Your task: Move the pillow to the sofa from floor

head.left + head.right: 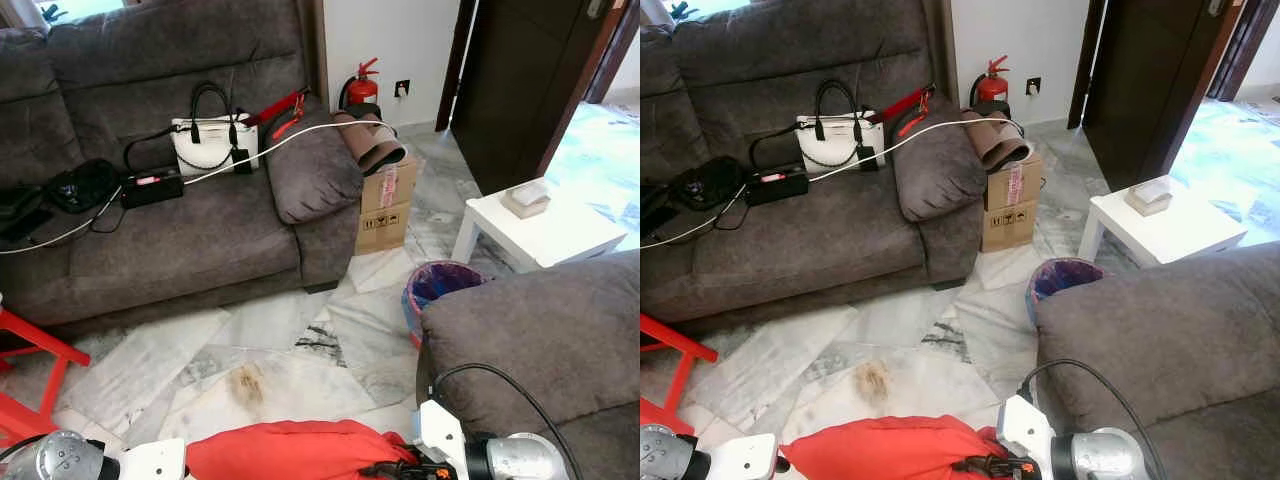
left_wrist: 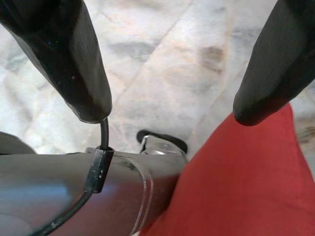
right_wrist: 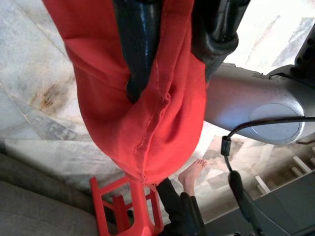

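Low between both arms, red pillow [image 1: 290, 452] is off the floor; right gripper [image 3: 170, 73] pinches its fabric, left gripper [image 2: 172, 108] gapes wide beside it, gripping nothing. Best: keep the pinch firm, walk to sofa [image 1: 170, 250], drop on bare seat, clear of handbag [image 1: 205, 143].

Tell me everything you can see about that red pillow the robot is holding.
The red pillow is soft, plain red cloth with a stitched seam along one edge. It is creased and bunched where the right claw pinches it between two black fingers, and it hangs limp from that grip above the marble floor, clear of it. From the head cameras it sits low between the robot's two arms, in front of the grey sofa. The left claw is open beside it, with one finger at its edge.
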You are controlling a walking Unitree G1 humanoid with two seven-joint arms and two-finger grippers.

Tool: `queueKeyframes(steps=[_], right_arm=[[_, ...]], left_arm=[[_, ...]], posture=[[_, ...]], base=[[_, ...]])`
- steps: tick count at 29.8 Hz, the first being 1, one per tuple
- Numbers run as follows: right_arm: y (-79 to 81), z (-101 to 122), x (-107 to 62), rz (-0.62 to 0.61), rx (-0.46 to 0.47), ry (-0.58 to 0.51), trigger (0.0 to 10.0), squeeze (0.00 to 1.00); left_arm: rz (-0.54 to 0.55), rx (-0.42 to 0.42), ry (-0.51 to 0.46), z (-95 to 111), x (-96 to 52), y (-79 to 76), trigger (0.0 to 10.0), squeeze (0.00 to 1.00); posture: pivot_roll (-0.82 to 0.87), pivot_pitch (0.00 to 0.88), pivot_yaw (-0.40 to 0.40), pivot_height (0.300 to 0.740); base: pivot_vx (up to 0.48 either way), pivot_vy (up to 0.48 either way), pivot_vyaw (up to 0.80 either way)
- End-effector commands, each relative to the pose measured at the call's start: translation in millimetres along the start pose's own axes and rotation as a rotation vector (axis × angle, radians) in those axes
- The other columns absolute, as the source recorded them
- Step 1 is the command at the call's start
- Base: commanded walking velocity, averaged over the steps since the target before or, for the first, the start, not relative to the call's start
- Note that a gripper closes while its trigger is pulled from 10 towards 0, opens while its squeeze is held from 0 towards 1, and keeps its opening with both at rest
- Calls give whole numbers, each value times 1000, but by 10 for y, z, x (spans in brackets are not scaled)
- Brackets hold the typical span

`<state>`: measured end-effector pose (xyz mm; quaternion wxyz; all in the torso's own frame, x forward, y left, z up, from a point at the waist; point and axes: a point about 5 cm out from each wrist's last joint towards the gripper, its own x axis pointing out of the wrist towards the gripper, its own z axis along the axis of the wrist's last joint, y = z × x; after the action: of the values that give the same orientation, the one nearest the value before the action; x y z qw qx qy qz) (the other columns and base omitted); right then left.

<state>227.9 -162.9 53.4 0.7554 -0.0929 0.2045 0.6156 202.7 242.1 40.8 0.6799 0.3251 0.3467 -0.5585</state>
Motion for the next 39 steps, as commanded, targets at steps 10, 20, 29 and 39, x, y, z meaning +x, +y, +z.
queueKeyframes(steps=[10,20,29,39], right_arm=[[41,152,7,53,-46,-46,10000,0],[-74,61,29,-62,-46,-9,10000,0],[-108,22,47,-104,-52,4,10000,0],[-44,112,52,-47,-47,-53,10000,0]], left_arm=[[5,87,40,-29,-67,53,10000,0],[15,136,86,-5,-190,118,10000,0],[342,219,34,72,-232,439,10000,0],[273,168,43,-112,-143,271,10000,0]], posture=[[47,101,92,740],[57,106,90,740],[57,103,96,740],[49,89,104,740]], base=[[0,0,0],[0,0,0],[0,0,0],[0,0,0]])
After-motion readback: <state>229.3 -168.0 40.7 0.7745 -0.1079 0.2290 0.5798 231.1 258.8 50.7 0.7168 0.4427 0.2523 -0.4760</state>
